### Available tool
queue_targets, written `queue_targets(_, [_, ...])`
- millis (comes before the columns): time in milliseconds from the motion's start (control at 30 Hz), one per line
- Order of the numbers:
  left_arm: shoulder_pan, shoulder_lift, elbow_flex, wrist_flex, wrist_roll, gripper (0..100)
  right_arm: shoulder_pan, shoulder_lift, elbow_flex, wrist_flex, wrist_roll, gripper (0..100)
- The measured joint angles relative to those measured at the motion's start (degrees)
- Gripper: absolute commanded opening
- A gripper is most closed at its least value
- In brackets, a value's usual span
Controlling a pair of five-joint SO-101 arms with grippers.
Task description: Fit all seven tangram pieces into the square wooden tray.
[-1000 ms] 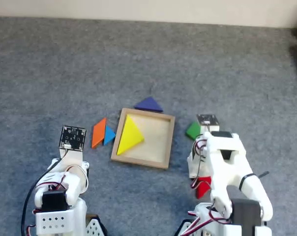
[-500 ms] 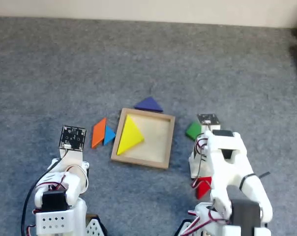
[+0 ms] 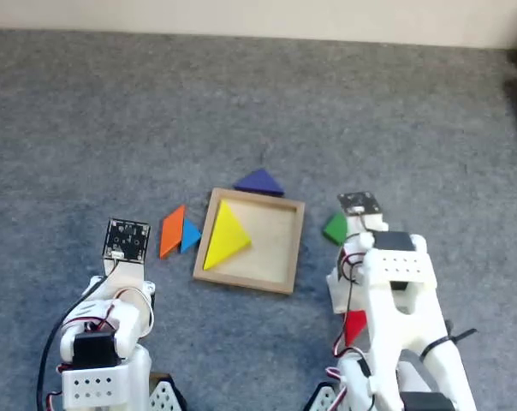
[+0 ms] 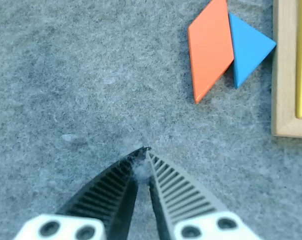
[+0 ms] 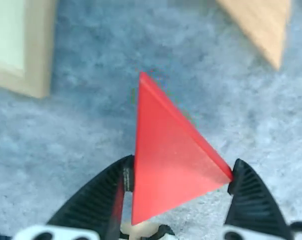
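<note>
Right gripper [image 5: 183, 167] clamped on a flat red triangle piece [image 5: 161, 150], left gripper [image 4: 145, 154] closed and empty over grey carpet [image 4: 66, 75], yellow triangle piece [image 3: 224, 235] lying inside the square wooden tray [image 3: 291, 244].

No letters, numbers, labels or signs can be read anywhere. The wooden tray [image 3: 298, 248], the yellow triangle [image 3: 224, 235] lying in it and the grey carpet [image 3: 113, 111] all have plain surfaces.

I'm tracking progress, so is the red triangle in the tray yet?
No, the red triangle sits in the right pincer, over the carpet and outside the tray.
</note>
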Motion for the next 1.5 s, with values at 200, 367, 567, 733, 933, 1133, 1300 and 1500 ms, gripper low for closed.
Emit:
queue_targets(200, [0.0, 0.0, 0.0, 0.0, 0.0, 1, -8.9, 0.0, -4.7, 0.0, 0.1, 17.4])
queue_targets(367, [0.0, 0.0, 0.0, 0.0, 0.0, 1, -15.1, 0.0, -8.6, 0.0, 0.1, 17.4])
queue_targets(567, [0.0, 0.0, 0.0, 0.0, 0.0, 1, -22.4, 0.0, -10.4, 0.0, 3.0, 17.4])
queue_targets(733, [0.0, 0.0, 0.0, 0.0, 0.0, 1, -25.9, 0.0, -10.4, -1.2, 7.6, 17.4])
queue_targets(933, [0.0, 0.0, 0.0, 0.0, 0.0, 1, -28.8, 0.0, -10.4, -3.6, 13.4, 17.4])
queue_targets(1133, [0.0, 0.0, 0.0, 0.0, 0.0, 1, -31.1, 0.2, -10.4, -3.6, 15.2, 17.4])
queue_targets(1300, [0.0, 0.0, 0.0, 0.0, 0.0, 1, -32.4, 8.5, -15.2, -5.1, 15.5, 17.4])
queue_targets(1500, [0.0, 0.0, 0.0, 0.0, 0.0, 1, -32.4, 22.3, -23.9, -5.4, 18.7, 17.4])
